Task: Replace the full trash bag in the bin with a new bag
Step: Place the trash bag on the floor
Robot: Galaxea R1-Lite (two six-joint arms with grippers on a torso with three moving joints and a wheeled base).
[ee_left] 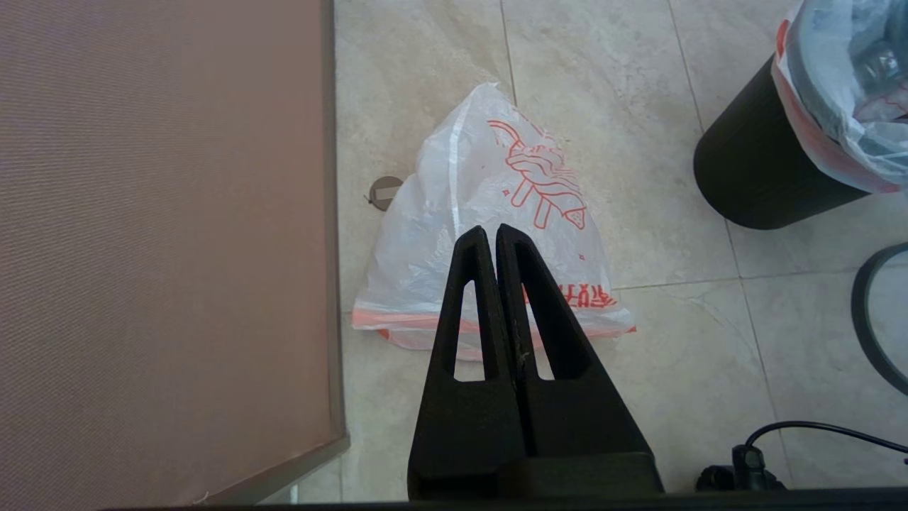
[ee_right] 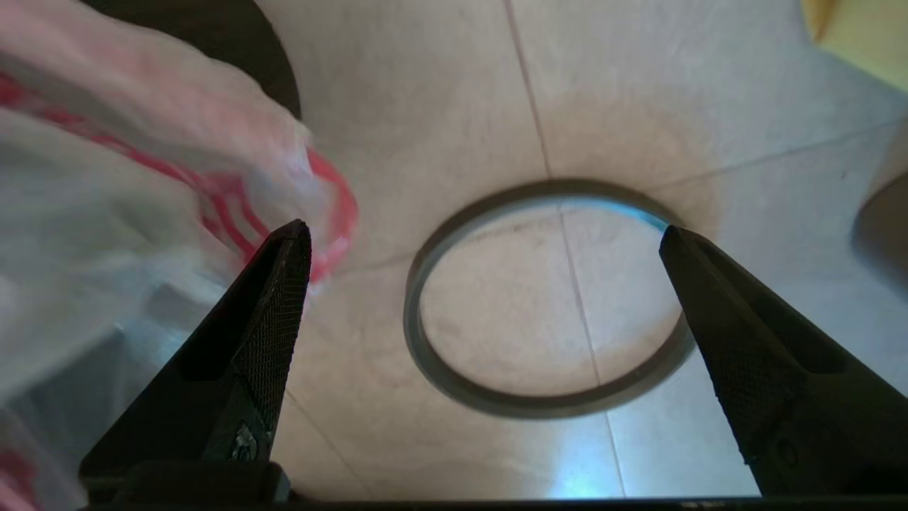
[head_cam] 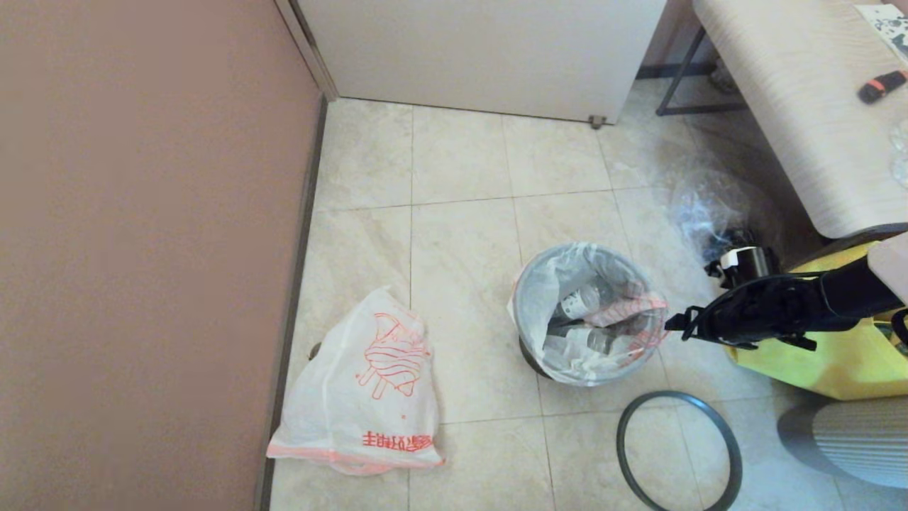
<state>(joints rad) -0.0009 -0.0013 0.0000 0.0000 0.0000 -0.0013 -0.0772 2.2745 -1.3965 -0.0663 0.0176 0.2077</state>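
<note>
Beige tiled floor (head_cam: 461, 234), pinkish wall along one side, white door at the far end. Landmark = the bin (head_cam: 532, 355).

Bin: small black round bucket, upright on floor approx. mid-scene. The full trash bag (head_cam: 589, 312) sits inside it as liner, white w/ orange-red print; its edge is folded out over the bin rim. Clear bottles visible inside the bag.

Grey hoop (head_cam: 679, 454) is off the bin, lying flat on floor just beside it, on the robot's near side and toward the robot's right. Not touching bin.

The new bag (head_cam: 365, 387): limp, flat on floor, well apart from bin on the robot's left, close to the wall. Orange-red drawing + row of characters face up, pinkish band at its near edge. Small round grey disc (ee_left: 385, 191) on floor at bag's wall-side edge.

Right end effector (head_cam: 674, 323): released, fingers wide apart, just at the bin rim on the robot's right side. One fingertip is near the folded-out bag edge; contact can't be told. Nothing between the fingers.

Left end effector (ee_left: 489, 231): clenched on nothing, parked above the floor, pointing toward the new bag, far from bin.

Beyond bin on the robot's right: clear crinkled bag (head_cam: 709, 213) w/ dark contents, yellow tote (head_cam: 837, 362), and a table (head_cam: 794, 92).
</note>
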